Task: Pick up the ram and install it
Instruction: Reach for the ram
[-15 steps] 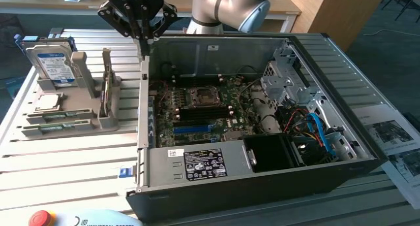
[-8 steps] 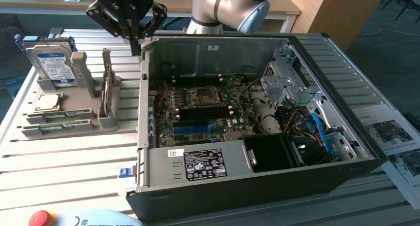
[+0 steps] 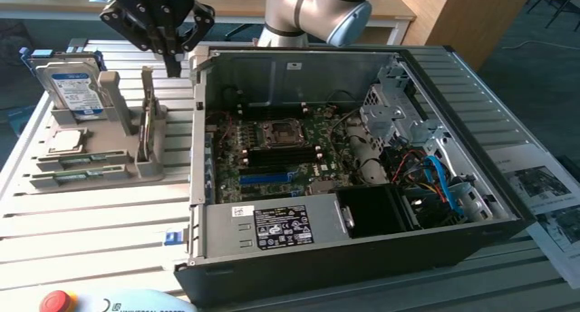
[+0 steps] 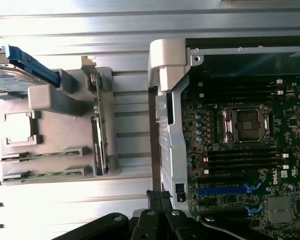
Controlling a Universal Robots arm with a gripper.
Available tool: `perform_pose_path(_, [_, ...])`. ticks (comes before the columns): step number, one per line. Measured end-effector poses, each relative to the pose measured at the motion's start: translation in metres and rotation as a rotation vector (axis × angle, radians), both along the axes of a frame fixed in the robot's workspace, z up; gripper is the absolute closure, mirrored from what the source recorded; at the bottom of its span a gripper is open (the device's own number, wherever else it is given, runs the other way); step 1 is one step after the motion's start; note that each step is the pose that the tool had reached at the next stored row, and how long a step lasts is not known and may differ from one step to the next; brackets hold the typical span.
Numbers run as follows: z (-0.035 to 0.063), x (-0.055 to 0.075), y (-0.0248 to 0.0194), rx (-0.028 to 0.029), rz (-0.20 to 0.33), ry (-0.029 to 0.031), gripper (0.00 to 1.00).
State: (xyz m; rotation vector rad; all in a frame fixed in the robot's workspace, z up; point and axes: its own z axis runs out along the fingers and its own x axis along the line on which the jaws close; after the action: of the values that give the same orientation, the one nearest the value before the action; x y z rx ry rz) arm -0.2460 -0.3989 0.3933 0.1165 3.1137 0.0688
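My gripper [image 3: 172, 64] is closed tight with nothing in it. It hangs above the gap between the gray holder [image 3: 102, 181] and the open computer case [image 3: 363, 261]. An expansion card stands on edge in the holder, below me and near the case's side wall [image 3: 195, 145], which rises between it and the motherboard [image 3: 313, 132]. Also in the holder are 1 hard drive [image 3: 70, 88], 1 processor chip [image 3: 66, 141] and 2 shorter green ram sticks [image 3: 80, 165].
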Motion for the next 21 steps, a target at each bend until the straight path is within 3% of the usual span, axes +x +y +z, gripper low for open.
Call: perform_pose_path(21, [0.0000, -0.053, 0.0000, 0.0000, 0.000, 0.0001, 0.90])
